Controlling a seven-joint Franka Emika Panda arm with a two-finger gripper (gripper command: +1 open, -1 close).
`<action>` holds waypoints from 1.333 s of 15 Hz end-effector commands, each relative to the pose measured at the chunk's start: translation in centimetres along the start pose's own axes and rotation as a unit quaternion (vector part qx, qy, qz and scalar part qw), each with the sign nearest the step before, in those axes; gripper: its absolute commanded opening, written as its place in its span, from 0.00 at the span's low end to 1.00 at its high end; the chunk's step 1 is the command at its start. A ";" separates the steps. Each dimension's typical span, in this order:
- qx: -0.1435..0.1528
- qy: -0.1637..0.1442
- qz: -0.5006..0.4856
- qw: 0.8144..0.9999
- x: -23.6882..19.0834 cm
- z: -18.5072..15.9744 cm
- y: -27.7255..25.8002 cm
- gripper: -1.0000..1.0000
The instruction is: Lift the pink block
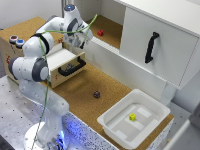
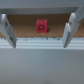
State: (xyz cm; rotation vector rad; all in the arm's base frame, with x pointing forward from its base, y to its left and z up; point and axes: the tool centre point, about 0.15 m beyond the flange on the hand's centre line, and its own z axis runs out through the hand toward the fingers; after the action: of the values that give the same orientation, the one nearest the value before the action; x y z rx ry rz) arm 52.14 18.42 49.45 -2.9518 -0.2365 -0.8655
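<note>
In the exterior view we find, nearest the camera, a white plastic tray (image 1: pixel 150 111) at the front edge of the cork-topped counter (image 1: pixel 82 92), with a small yellow cube (image 1: pixel 132 117) lying inside it. Behind the tray, a dark purplish-black cube (image 1: pixel 96 94) sits alone on the bare cork. To the exterior view's left stands the Franka arm (image 1: pixel 35 65), white with grey joints, a green cable looping along it. Beside the arm we see a wooden box with an open white drawer (image 1: pixel 67 61) fitted with a black handle. A white cabinet door (image 1: pixel 160 47) with a black handle occupies the exterior view's right.

Farthest back, on a raised cork shelf behind a white ledge, rests the pink block (image 1: pixel 100 33), well apart from the other cubes. The gripper (image 1: pixel 85 39) hangs just beside that shelf.

In the wrist view the gripper (image 2: pixel 39 31) has its fingers (image 2: pixel 6 31) spread wide. The pink block (image 2: pixel 41 25) lies beyond them on the cork, between the two fingers in line of sight, touching neither.
</note>
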 end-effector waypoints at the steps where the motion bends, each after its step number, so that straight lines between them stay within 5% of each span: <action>1: -0.017 -0.028 -0.027 0.999 10.7 7.1 0.2 1.00; 8: 0.024 -0.047 -0.028 0.998 14.5 13.6 1.1 1.00; 9: 0.021 -0.049 -0.027 0.998 14.4 14.1 1.2 0.00; 20: -0.016 -0.018 -0.010 1.000 9.6 8.4 -1.0 0.00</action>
State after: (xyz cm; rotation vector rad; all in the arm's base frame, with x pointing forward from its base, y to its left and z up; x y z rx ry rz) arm 67.89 20.36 46.00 -2.9138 -0.3164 -0.8029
